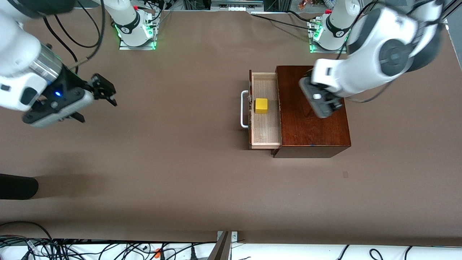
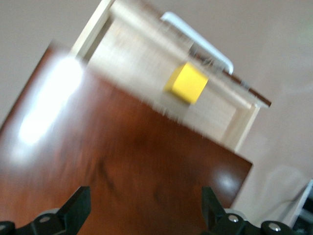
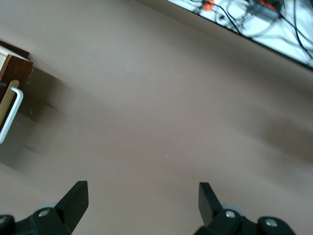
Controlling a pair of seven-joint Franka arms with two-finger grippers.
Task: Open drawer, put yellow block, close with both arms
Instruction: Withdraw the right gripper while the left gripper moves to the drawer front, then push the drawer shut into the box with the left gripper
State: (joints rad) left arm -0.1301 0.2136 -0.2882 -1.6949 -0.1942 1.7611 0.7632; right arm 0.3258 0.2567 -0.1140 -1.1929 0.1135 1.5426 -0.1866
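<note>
- Inside the open drawer sits the yellow block; closing is next.
- Left gripper, fingers wide, empty, over the wooden box: we'd brace it there.
- Right gripper, fingers wide, empty, well apart: we'd push the white handle squarely.

Brown table cover, matte and evenly lit, with soft shadows toward the right arm's end. White strip along the near edge, strewn with black cables. Green lights glowing at two metal mounts along the top edge
</note>
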